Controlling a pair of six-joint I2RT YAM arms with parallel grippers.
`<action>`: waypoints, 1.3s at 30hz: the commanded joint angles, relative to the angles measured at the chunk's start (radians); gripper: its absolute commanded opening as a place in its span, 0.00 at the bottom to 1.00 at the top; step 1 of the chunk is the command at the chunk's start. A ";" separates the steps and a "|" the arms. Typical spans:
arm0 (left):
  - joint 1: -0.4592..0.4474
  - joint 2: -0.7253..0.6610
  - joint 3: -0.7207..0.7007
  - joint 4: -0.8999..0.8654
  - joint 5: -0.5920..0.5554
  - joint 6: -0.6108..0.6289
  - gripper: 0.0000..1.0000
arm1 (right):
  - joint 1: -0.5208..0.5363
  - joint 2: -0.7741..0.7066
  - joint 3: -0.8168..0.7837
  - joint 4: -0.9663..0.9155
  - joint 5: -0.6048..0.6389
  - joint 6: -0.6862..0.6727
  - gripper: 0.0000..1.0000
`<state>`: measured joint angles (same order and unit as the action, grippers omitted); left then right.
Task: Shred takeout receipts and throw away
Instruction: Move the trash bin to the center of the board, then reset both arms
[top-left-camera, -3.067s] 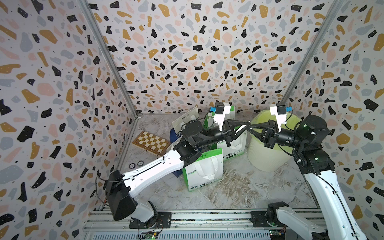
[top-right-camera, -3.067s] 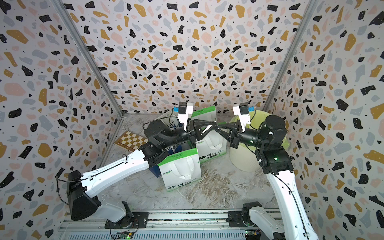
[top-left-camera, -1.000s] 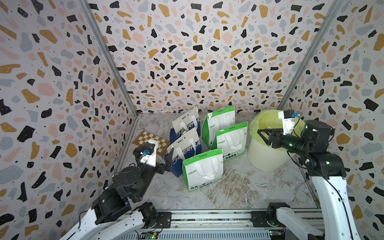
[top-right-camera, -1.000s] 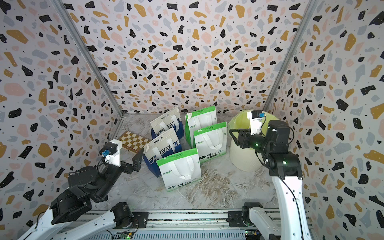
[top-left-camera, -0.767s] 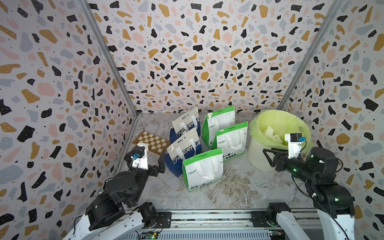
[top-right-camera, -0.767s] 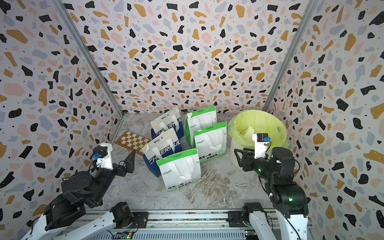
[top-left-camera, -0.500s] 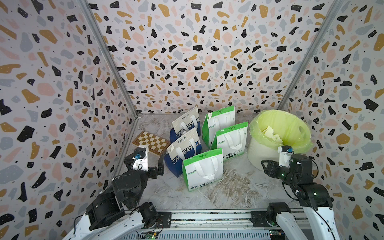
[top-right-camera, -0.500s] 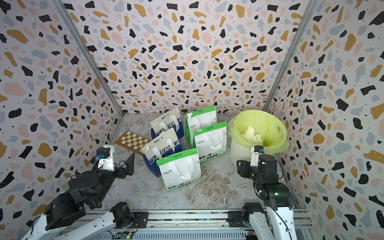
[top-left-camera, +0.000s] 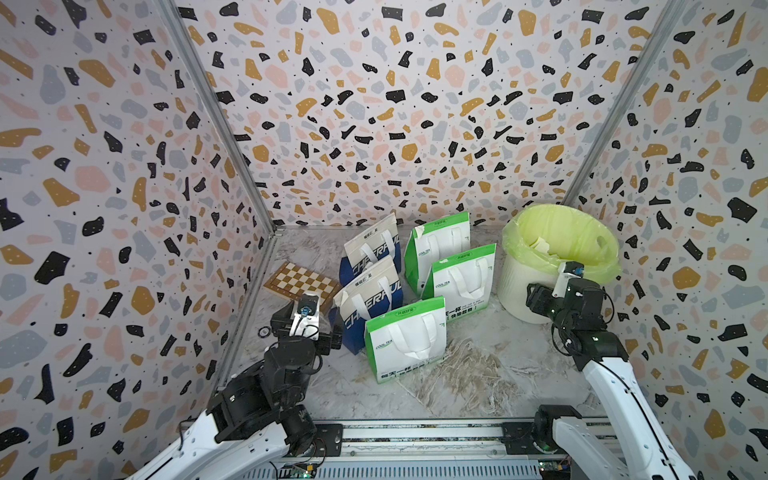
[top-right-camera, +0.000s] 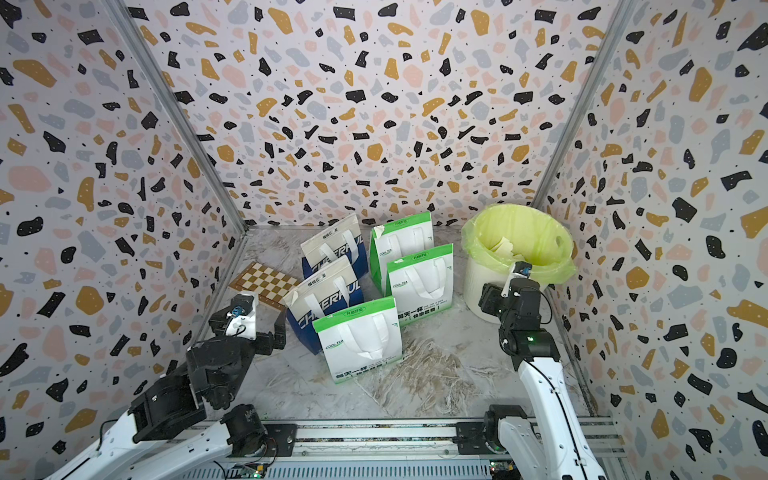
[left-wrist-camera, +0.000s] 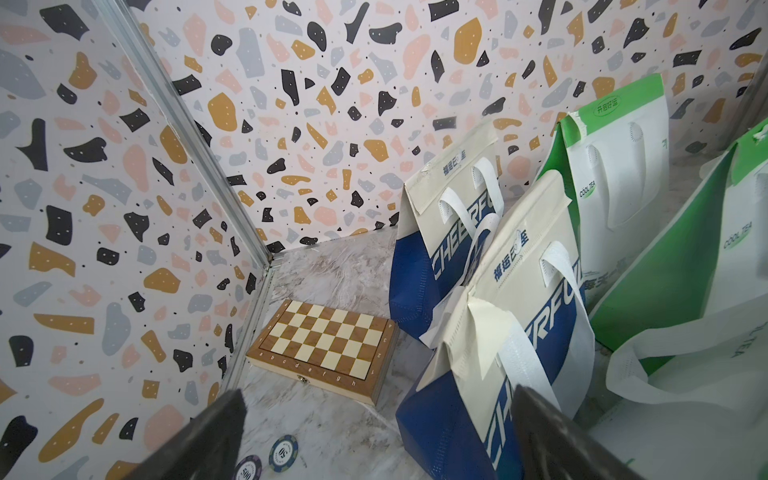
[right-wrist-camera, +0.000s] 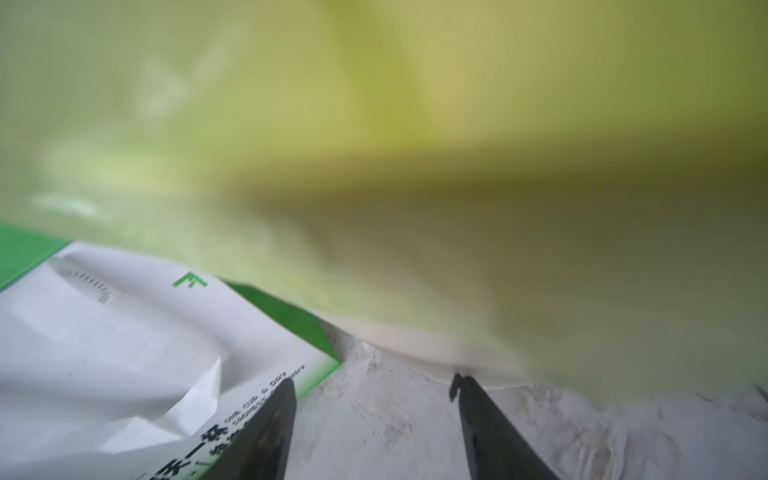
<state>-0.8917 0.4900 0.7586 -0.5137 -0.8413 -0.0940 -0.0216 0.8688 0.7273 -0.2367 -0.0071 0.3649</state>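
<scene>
Torn cream pieces of the takeout receipts (top-left-camera: 540, 246) (top-right-camera: 505, 245) lie inside the white bin with the yellow-green liner (top-left-camera: 517, 295) (top-right-camera: 473, 286) at the back right. My right gripper (top-left-camera: 534, 297) (top-right-camera: 486, 301) hangs beside the bin's front wall. In the right wrist view the right gripper (right-wrist-camera: 373, 378) is open over bare floor, with nothing between its fingers. My left gripper (top-left-camera: 328, 337) (top-right-camera: 276, 332) is drawn back at the front left, next to the nearer blue bag. In the left wrist view the left gripper (left-wrist-camera: 378, 390) is wide open and empty.
Two blue-and-white bags (top-left-camera: 370, 257) (top-left-camera: 365, 309) and three green-and-white bags (top-left-camera: 440, 245) (top-left-camera: 461, 282) (top-left-camera: 405, 345) stand mid-floor. A chessboard (top-left-camera: 301, 284) (left-wrist-camera: 324, 340) lies by the left wall, with two poker chips (left-wrist-camera: 282, 453) near it. The front floor is bare.
Both arms have pulled back towards the front rail. The right gripper came down from over the bin to beside it, and its jaws widened. The left gripper opened.
</scene>
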 joint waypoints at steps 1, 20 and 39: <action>0.112 0.072 0.029 0.115 0.105 -0.003 1.00 | -0.049 0.086 -0.004 0.228 -0.056 -0.050 0.63; 0.821 0.313 -0.154 0.546 0.305 -0.262 1.00 | 0.025 0.070 -0.338 0.713 0.150 -0.162 0.93; 0.849 0.702 -0.546 1.347 0.545 0.005 1.00 | 0.098 0.548 -0.499 1.371 0.138 -0.339 1.00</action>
<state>-0.0460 1.1534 0.2062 0.5861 -0.3889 -0.1356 0.0822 1.3777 0.2436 0.9375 0.1421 0.0505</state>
